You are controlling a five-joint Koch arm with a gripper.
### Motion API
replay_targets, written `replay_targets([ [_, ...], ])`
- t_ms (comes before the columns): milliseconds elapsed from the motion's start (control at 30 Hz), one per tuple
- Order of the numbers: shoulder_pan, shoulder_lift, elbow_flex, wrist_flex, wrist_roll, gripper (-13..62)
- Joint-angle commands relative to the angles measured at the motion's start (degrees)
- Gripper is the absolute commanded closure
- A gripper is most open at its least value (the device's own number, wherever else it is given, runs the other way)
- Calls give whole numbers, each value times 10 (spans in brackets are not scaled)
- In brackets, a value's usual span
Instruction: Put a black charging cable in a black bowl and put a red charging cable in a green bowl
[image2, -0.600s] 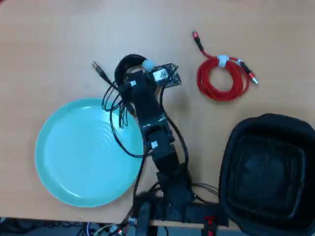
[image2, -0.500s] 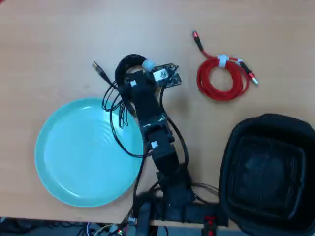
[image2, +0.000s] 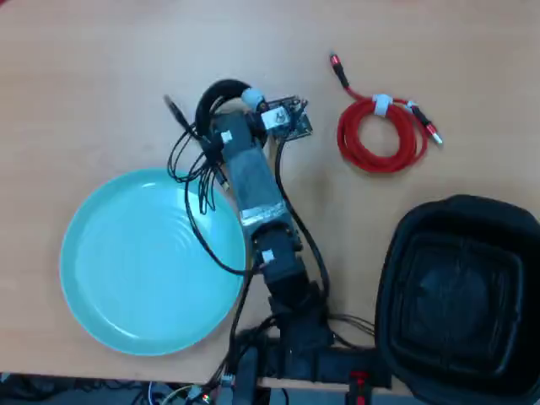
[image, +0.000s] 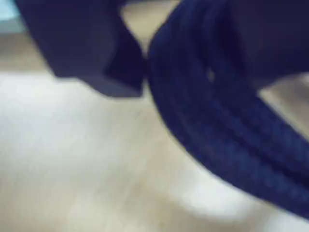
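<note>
In the wrist view, my fingers [image: 140, 82] fill the top of the frame as dark, blurred blocks, and the black charging cable [image: 217, 130] runs thick and close across the right side, its strands pressed up against them. The pale worktop [image: 72, 169] lies below, out of focus. I judge that I am closed on the coil, though the blur keeps me from seeing the pads meet it.

In the overhead view, the change is plain: against half a second ago, my wrist has swung up and a little left, and the black coil [image2: 221, 94] has gone with it, its plug tip shifted too. That tells me the cable is gripped and off its resting spot, so the pick looks made and the carry is what remains. The black bowl [image2: 405, 253] sits well apart at lower right. The red charging cable [image2: 380, 133] lies untouched between, near my likely path, so I should pass clear of it. The green bowl [image2: 93, 278] is just beside my arm at left, the wrong one for this cable. My own loose wires [image2: 196, 211] dangle over its rim.
</note>
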Motion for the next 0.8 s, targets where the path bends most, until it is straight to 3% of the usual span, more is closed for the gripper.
replay_targets([
  [0,10,70,-118,2,11,553],
  [433,62,214,-100,33,17,553],
  [767,222,332,-36,45,2,552],
])
